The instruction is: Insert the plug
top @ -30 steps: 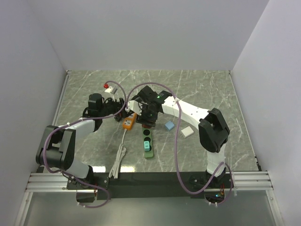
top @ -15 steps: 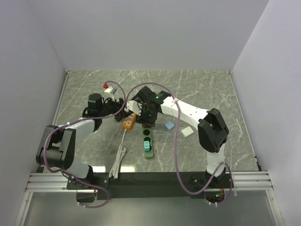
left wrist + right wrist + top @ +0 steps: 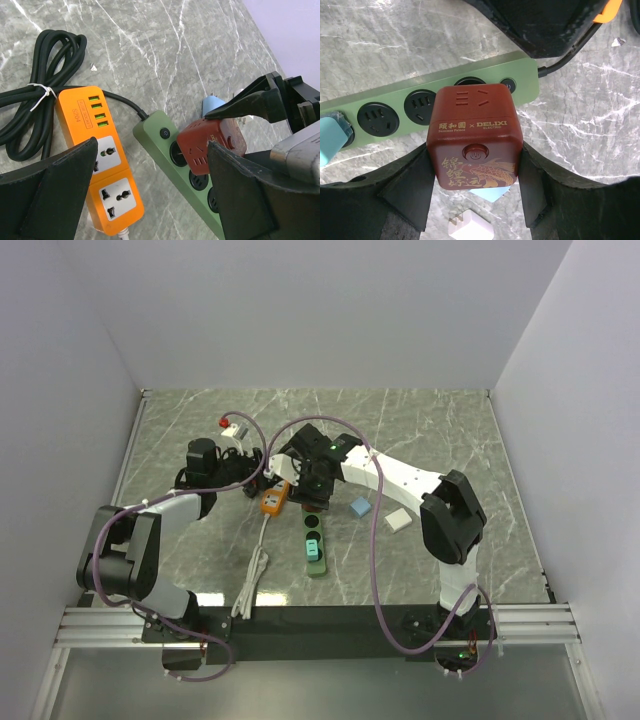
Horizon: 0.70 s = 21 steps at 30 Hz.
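A dark red cube plug (image 3: 475,142) with gold lettering and a power button is gripped between my right gripper's black fingers (image 3: 405,195). My right gripper (image 3: 475,165) holds it tilted over the green power strip (image 3: 520,75), at the socket nearest the strip's switch. I cannot tell whether its prongs are in. The left wrist view shows the cube (image 3: 210,142) at the same end of the green strip (image 3: 155,135). My left gripper (image 3: 150,170) is open and empty, between the orange power strip (image 3: 107,170) and the green one. From above, both grippers meet near the strips (image 3: 315,545).
A teal plug (image 3: 330,140) sits in the green strip's far socket. A white adapter (image 3: 470,230) and a light blue cube (image 3: 360,507) lie right of the strip. A coiled black cable (image 3: 40,90) lies beside the orange strip, and a white cord (image 3: 255,575) runs toward the near edge.
My right gripper with the red cube has stayed in place. The left arm has not visibly moved.
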Available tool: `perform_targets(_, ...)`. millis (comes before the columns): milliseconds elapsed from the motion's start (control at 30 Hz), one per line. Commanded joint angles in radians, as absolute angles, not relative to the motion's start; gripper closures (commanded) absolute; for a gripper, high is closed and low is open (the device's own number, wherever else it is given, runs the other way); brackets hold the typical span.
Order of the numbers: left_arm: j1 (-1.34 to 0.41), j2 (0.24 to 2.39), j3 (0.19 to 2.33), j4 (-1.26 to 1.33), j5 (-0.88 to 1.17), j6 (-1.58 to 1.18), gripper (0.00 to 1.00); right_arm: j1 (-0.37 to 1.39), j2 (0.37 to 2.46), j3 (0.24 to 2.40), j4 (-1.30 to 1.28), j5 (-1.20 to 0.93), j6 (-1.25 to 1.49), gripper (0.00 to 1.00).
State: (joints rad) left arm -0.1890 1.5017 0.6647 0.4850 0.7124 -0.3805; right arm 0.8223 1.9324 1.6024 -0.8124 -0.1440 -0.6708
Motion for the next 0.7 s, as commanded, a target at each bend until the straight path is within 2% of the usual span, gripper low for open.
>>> perform_targets(0,-0.229,1.500,0.707,0.563,0.808,-0.373,0.04,0.899,1.957,1.585,-0.759,-0.192,-0.732,1.00)
perform_targets(533,-0.230,1.514,0.713,0.560,0.816,-0.376,0.05,0.911,1.950,1.542,-0.773,-0.198,-0.715,1.00)
perform_targets(667,-0.229,1.506,0.709,0.566,0.818,-0.377,0.07,0.899,1.901,1.502,-0.709,-0.183,-0.695,1.00)
